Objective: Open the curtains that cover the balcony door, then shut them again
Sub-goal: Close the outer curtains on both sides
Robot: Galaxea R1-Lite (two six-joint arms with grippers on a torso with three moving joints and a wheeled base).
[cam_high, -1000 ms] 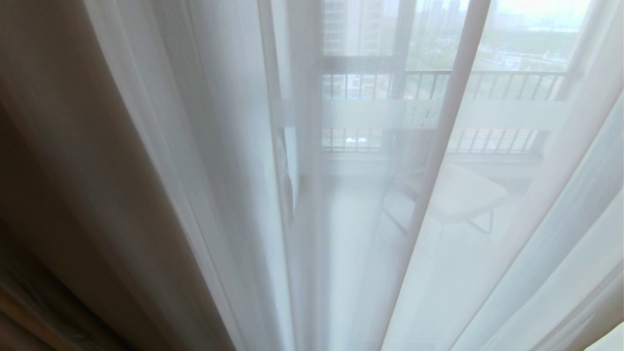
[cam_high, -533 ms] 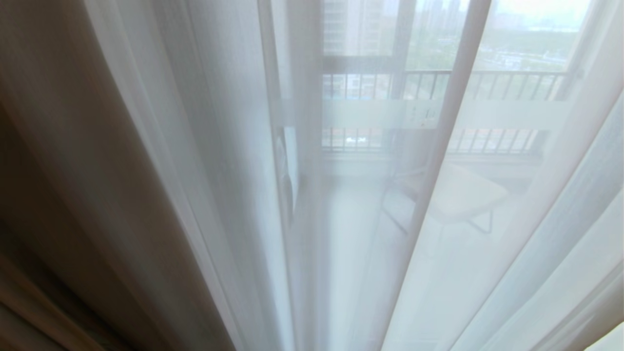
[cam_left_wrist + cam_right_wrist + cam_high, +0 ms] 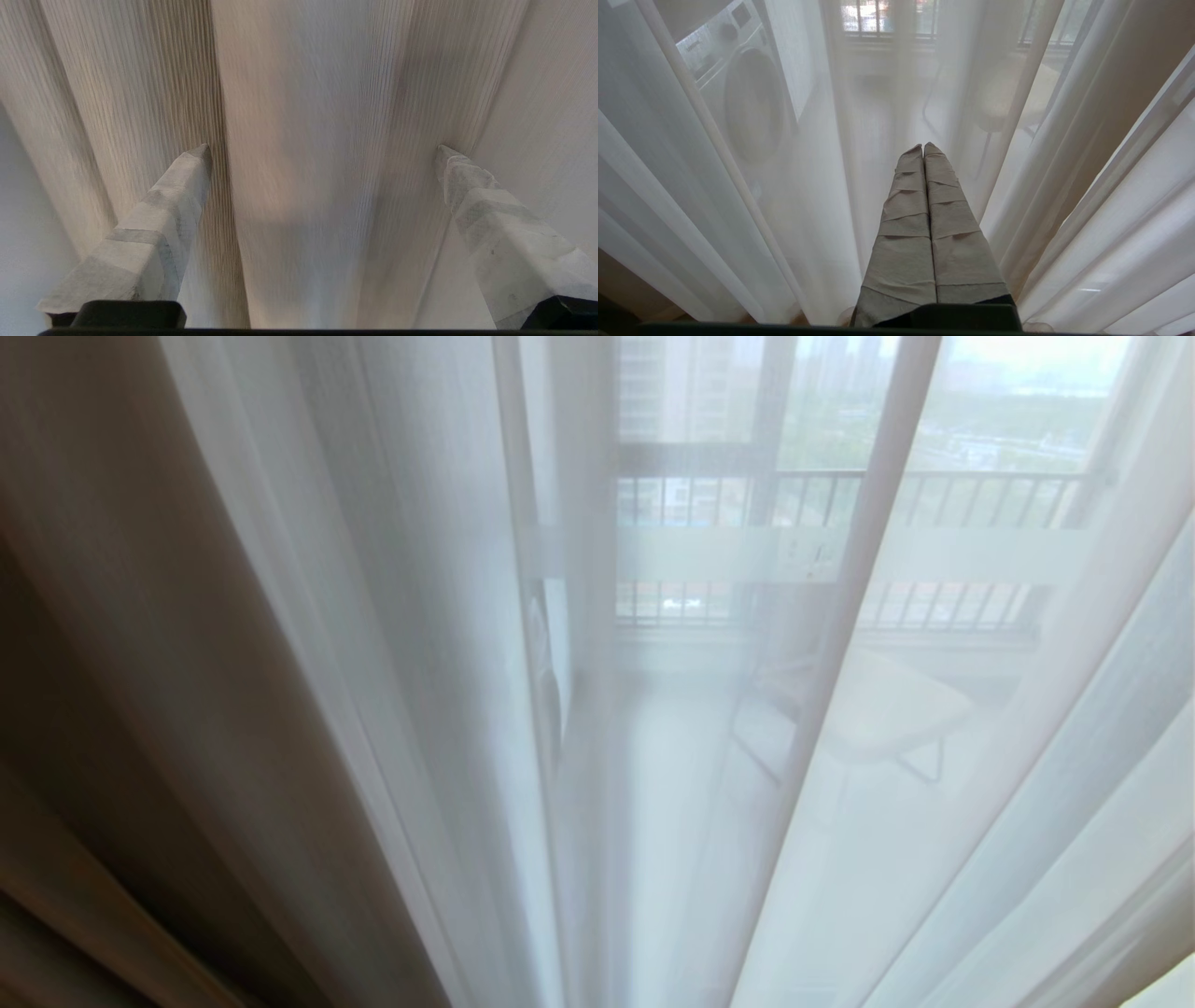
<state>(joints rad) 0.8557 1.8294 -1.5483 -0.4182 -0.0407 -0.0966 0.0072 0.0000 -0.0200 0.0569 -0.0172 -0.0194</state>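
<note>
Curtains (image 3: 280, 663) drawn across the balcony door (image 3: 709, 560); opening not begun.
Left gripper (image 3: 322, 149) jaws spread around a fold; right gripper (image 3: 923, 147) jaws pressed together, idle.

You have the curtains (image 3: 308, 644) drawn shut across the whole frame: opaque beige-grey folds fill the left side, thin white sheer pleats the centre and right. Behind the sheer, the balcony door (image 3: 709, 555) shows hazily at upper centre, its frosted white band running level.
</note>
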